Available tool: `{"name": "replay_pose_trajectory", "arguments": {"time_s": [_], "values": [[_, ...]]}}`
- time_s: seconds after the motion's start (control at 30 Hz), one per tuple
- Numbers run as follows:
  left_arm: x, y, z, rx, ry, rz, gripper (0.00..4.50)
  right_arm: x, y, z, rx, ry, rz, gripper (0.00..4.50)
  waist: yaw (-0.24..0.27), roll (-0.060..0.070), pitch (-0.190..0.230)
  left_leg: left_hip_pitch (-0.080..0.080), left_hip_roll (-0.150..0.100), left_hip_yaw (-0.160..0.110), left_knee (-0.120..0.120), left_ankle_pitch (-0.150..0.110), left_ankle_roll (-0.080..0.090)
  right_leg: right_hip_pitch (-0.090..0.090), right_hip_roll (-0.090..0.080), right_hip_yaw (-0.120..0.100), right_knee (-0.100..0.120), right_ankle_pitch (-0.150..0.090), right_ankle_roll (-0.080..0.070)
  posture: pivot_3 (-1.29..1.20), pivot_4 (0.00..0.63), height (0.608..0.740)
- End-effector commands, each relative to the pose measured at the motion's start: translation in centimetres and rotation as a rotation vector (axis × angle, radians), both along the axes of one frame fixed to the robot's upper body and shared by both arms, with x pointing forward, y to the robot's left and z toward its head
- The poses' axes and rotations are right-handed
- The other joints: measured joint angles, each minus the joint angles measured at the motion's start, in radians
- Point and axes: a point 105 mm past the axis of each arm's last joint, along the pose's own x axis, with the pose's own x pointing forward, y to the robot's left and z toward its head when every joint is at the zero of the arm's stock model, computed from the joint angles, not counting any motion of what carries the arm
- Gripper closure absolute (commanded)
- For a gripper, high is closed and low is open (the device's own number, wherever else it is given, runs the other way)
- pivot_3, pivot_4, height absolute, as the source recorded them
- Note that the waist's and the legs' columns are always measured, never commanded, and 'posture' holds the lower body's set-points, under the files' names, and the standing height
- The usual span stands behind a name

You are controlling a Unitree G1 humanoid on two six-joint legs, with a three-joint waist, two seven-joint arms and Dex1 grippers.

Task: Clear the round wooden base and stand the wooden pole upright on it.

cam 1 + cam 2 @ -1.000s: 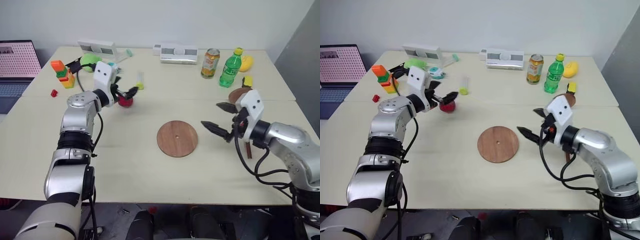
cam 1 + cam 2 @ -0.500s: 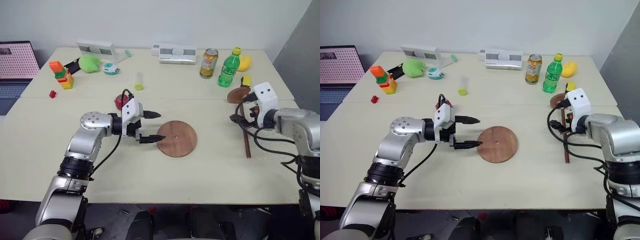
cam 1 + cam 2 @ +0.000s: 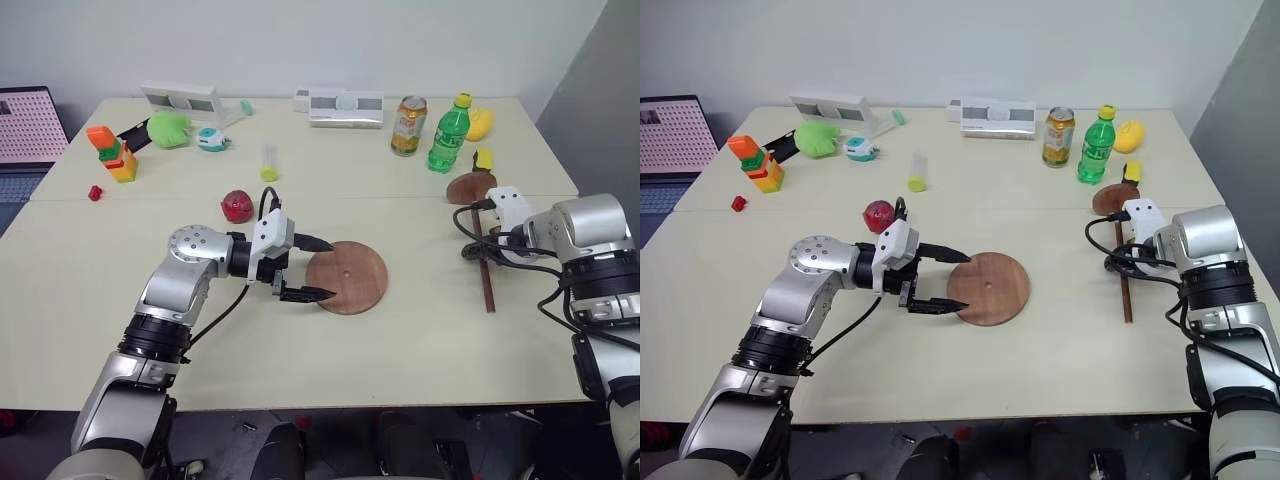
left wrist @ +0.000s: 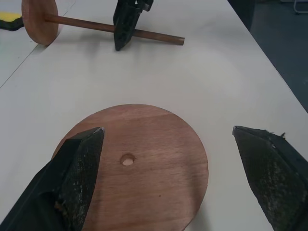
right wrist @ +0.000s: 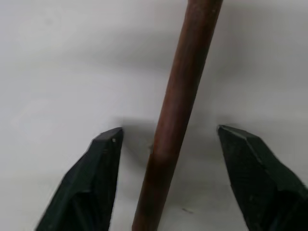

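Pole [image 5: 175, 96] lies flat on the desk [image 3: 420, 340], running lengthwise between the right claw's [image 5: 168, 178] parted, ungripping fingers; left claw [image 4: 168, 178] wide apart at the base [image 4: 139, 163].

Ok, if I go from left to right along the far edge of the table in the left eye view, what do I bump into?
Green plush toy → yellow tube → white box → drink can → green bottle → yellow toy.

Bare holed base [image 3: 347, 277], pole [image 3: 488, 282] lying flat
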Motion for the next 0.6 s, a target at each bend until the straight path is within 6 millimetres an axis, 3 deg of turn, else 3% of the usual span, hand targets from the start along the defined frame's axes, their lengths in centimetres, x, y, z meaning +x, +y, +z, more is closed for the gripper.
{"name": "replay_pose_trajectory", "arguments": {"time_s": [0.03, 0.3, 0.4, 0.5, 0.6], "values": [[-0.7, -0.4, 0.6, -0.005, -0.033, -0.029, 0.00, 0.1, 0.6, -0.1, 0.032, 0.001, 0.014, 2.19, -0.002, 0.000, 0.000, 0.000, 0.000, 0.000, 0.000, 0.000, 0.000, 0.000, 0.000, 0.000, 0.000, 0.000, 0.000, 0.00, 0.150, 0.740], [-0.8, -0.2, 0.4, 0.008, -0.030, -0.029, 0.00, 0.0, 1.4, 0.1, 0.131, -0.020, -0.016, 4.24, -0.002, 0.000, 0.000, 0.000, 0.001, 0.000, 0.000, 0.000, 0.000, 0.000, 0.001, 0.000, 0.000, 0.000, 0.000, 0.00, 0.150, 0.740], [-0.7, 0.1, 0.3, 0.015, -0.024, -0.022, 0.00, 0.5, 1.9, 1.0, 0.181, -0.097, -0.014, 4.26, -0.002, 0.000, 0.000, 0.000, 0.001, 0.000, 0.000, 0.000, 0.000, 0.000, 0.001, 0.000, 0.000, 0.000, 0.000, 0.00, 0.150, 0.740], [-0.7, 0.8, 0.1, 0.030, -0.012, -0.005, 0.00, 1.6, 4.4, 4.9, 0.307, -0.361, 0.062, 4.26, -0.004, 0.000, 0.000, 0.000, 0.001, 0.000, 0.000, 0.000, 0.000, 0.000, 0.001, 0.001, 0.001, 0.000, 0.000, 0.00, 0.150, 0.740], [-0.8, 1.3, 0.0, 0.038, -0.003, 0.007, 0.00, 1.2, 6.8, 9.0, 0.375, -0.656, 0.173, 4.26, -0.009, 0.000, 0.000, -0.001, 0.001, 0.001, -0.001, 0.000, 0.000, -0.003, 0.001, 0.001, 0.002, 0.000, 0.000, 0.00, 0.150, 0.740]]}}
